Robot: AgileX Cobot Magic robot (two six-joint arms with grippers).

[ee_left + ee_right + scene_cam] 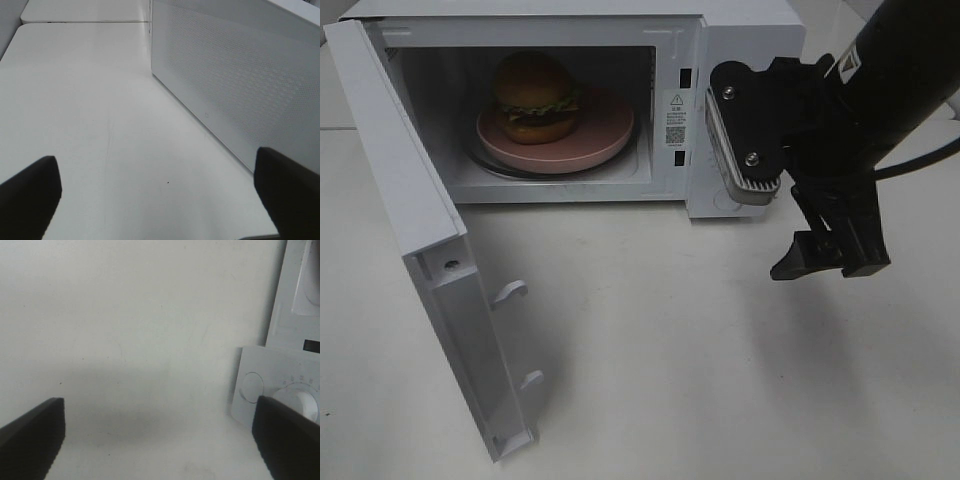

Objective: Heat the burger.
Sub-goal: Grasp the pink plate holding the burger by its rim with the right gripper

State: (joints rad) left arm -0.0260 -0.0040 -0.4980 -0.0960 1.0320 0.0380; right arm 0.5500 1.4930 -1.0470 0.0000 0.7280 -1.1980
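Gaping, apparently empty: left gripper (156,172), right gripper (159,410); burger (533,95) on pink plate (607,133) inside open-doored microwave (750,40).

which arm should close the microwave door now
Left, probably: left fingers face a perforated white panel, apparently the swung-out door; right fingers hang by the control panel, across the opening.

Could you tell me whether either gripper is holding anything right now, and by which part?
Nothing is held: the left gripper and right gripper both stand open and empty over the white table.
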